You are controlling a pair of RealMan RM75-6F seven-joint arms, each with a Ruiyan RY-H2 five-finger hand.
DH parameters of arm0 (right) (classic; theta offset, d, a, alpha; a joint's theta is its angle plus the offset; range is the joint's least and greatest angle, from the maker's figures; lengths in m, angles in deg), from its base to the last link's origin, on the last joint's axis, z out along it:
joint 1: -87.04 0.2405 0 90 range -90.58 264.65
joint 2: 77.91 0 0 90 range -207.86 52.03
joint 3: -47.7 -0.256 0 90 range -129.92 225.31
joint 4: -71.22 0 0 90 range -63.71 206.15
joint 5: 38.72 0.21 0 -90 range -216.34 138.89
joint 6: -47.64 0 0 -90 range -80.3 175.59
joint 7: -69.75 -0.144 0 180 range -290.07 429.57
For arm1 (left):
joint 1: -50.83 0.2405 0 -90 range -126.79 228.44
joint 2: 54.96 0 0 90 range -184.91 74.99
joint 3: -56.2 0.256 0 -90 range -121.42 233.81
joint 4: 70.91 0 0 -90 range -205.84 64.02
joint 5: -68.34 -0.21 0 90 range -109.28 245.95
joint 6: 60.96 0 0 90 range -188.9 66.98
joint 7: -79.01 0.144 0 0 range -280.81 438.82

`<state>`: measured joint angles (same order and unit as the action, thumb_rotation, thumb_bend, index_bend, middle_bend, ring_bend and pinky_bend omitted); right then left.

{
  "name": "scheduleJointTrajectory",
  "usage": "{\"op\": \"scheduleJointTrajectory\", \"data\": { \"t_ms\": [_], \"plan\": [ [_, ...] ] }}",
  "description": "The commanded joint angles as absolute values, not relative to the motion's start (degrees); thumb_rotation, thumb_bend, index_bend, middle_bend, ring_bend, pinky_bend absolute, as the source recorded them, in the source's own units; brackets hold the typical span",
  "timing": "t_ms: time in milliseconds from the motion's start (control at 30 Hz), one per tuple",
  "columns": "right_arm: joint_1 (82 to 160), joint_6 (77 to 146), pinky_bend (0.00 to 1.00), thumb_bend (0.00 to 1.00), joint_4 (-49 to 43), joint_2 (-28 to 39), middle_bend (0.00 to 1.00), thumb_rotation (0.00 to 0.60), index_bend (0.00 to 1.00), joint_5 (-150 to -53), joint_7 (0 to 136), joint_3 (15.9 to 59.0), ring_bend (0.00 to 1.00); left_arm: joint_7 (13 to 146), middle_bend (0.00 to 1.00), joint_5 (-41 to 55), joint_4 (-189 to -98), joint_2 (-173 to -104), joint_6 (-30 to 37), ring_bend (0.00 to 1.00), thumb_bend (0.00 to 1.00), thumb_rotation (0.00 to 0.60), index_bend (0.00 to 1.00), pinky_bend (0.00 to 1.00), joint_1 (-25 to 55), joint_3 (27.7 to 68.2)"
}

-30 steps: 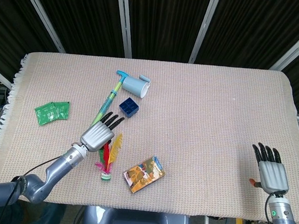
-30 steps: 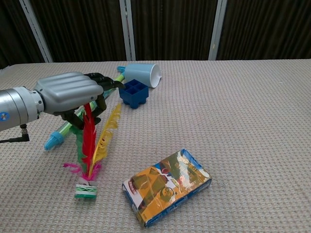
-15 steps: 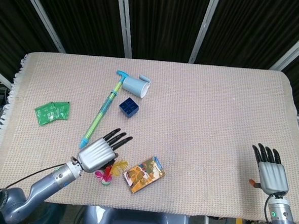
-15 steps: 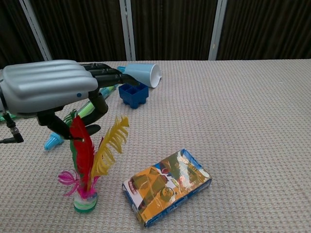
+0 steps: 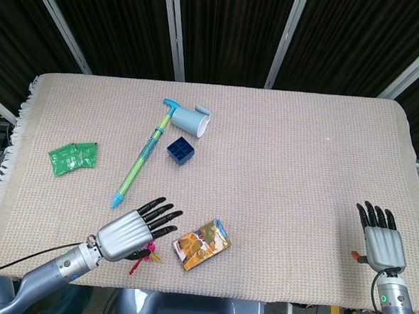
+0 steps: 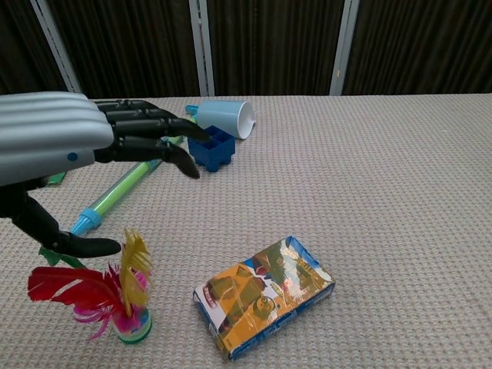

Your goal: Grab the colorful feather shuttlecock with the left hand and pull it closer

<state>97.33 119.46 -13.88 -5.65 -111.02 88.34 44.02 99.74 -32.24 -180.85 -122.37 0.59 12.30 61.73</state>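
Observation:
The colourful feather shuttlecock point(image 6: 123, 301) stands on its green base near the front edge of the table, its red, yellow and pink feathers bent over to the left. In the head view only a bit of the shuttlecock point(image 5: 147, 252) peeks out from under my left hand point(image 5: 127, 232). That left hand point(image 6: 54, 138) hovers over it with fingers stretched out and spread. The thumb sits just above the red feathers, and nothing shows pinched between thumb and fingers. My right hand point(image 5: 382, 243) rests at the front right, fingers straight and apart, holding nothing.
An orange printed box point(image 6: 265, 297) lies just right of the shuttlecock. Further back are a blue block point(image 5: 180, 152), a tipped light-blue cup point(image 5: 192, 120) and a long green-blue tube point(image 5: 142, 160). Green packets point(image 5: 73, 156) lie at the left.
My left hand has drawn back toward the front edge, bringing the shuttlecock closer. Its thumb and fingers, which pinched the feathers, have spread apart. The right hand stayed put.

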Motion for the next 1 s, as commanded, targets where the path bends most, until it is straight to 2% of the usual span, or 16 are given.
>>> {"op": "scheduleJointTrajectory", "data": {
  "t_ms": [33, 167, 333, 433, 533, 667, 800, 1000],
  "plan": [
    [97.4, 119.1, 0.0, 0.05, -13.4, -5.4, 0.0, 0.6, 0.0, -110.7, 88.4, 44.1, 0.0, 97.9, 0.0, -34.9, -181.4, -120.2, 4.3, 0.0, 0.21, 0.566, 0.07, 0.0, 14.1, 62.6],
    [97.5, 118.8, 0.0, 0.05, -13.1, -5.1, 0.0, 0.6, 0.0, -110.4, 88.5, 44.0, 0.0, 94.3, 0.0, -36.9, -182.2, -116.6, 9.1, 0.0, 0.17, 0.568, 0.01, 0.0, 16.1, 63.1],
    [97.4, 119.2, 0.0, 0.05, -13.5, -5.3, 0.0, 0.6, 0.0, -110.9, 88.3, 44.2, 0.0, 91.0, 0.0, -37.0, -182.2, -110.0, 19.2, 0.0, 0.15, 0.568, 0.0, 0.0, 22.3, 64.3],
    [97.1, 119.8, 0.0, 0.05, -14.0, -5.6, 0.0, 0.6, 0.0, -111.6, 87.8, 44.4, 0.0, 89.8, 0.0, -35.1, -179.2, -108.8, 25.3, 0.0, 0.15, 0.568, 0.0, 0.0, 28.1, 66.0],
    [97.0, 120.6, 0.0, 0.05, -15.0, -6.0, 0.0, 0.6, 0.0, -112.9, 87.5, 44.8, 0.0, 93.3, 0.0, -31.4, -172.9, -111.7, 30.2, 0.0, 0.15, 0.567, 0.0, 0.0, 34.3, 66.3],
    [96.6, 121.9, 0.0, 0.05, -16.3, -6.6, 0.0, 0.6, 0.0, -114.7, 87.8, 45.4, 0.0, 96.0, 0.0, -24.4, -164.8, -119.3, 34.4, 0.0, 0.16, 0.565, 0.0, 0.0, 40.5, 64.1],
    [96.2, 122.6, 0.0, 0.05, -17.4, -6.9, 0.0, 0.6, 0.0, -116.0, 88.1, 46.1, 0.0, 92.1, 0.0, -18.0, -159.8, -124.1, 34.4, 0.0, 0.17, 0.565, 0.0, 0.0, 43.5, 61.9],
    [95.7, 123.7, 0.0, 0.05, -18.8, -7.2, 0.0, 0.6, 0.0, -117.2, 89.1, 46.7, 0.0, 92.3, 0.0, -17.5, -157.0, -125.6, 34.7, 0.0, 0.17, 0.564, 0.0, 0.0, 44.2, 60.4]
  ]
}}
